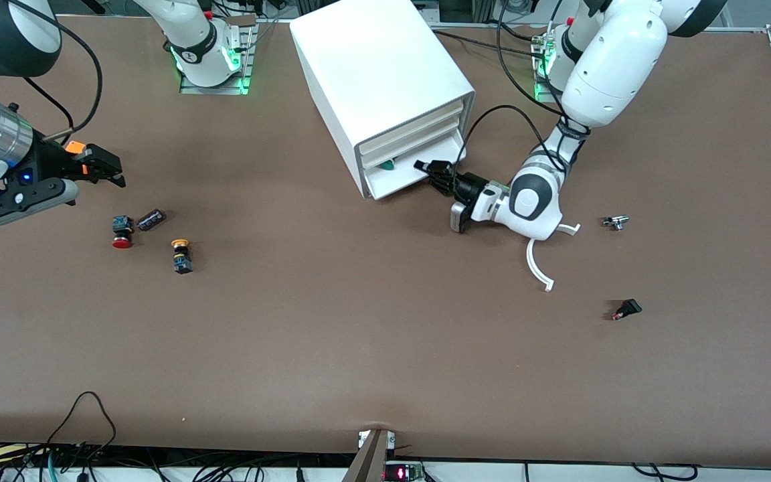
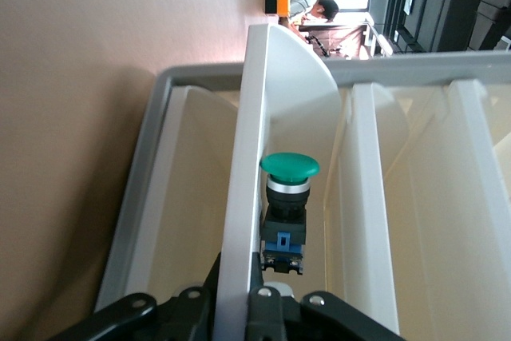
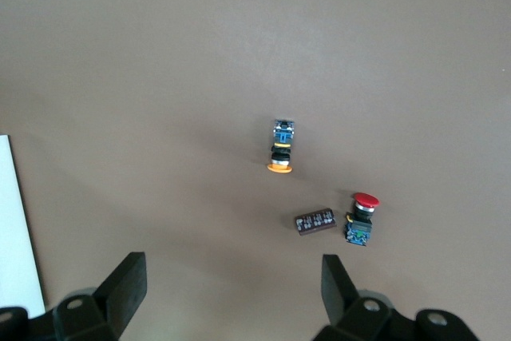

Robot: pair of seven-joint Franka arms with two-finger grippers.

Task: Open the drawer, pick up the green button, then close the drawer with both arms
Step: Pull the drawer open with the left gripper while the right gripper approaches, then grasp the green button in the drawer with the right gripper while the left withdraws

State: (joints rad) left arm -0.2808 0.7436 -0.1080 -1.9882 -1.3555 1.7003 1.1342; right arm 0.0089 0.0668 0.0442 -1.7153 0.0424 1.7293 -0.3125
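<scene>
Brown table [image 1: 359, 348] fills the front view, and nearest the camera it is bare apart from stray bits. Farther up, toward the left arm's end, sit a small black part [image 1: 627, 308], a white curved strip [image 1: 538, 268] and a little metal piece [image 1: 615, 221]. One of each.

Toward the right arm's end: a yellow button [image 1: 181, 256], a red button [image 1: 122, 231] and a dark cylinder [image 1: 151, 219] just beside the red one. Two spare buttons, one cylinder.

Now the action. Left gripper [image 1: 436, 173] is down at the front of the cabinet [image 1: 379, 80], fingers pinched together on the front lip of the drawer [image 1: 409, 181], the lowest of three trays. It looks well out. The left wrist view shows the green button [image 2: 288, 167] lying inside it, just past the clamped wall. One green button, three buttons in all.

Right gripper [image 1: 101, 166] waits over the table near the red button, fingers [image 3: 128, 283] wide apart, holding nothing.

So we are in the opening step, I'd say: grip made, pull well under way. This move calls for a straight draw along the drawer's line, toward the camera, far enough to expose the button. A skewed pull could drag the whole cabinet. Then the right arm must cross to pick it.

Two arms, one cabinet.
</scene>
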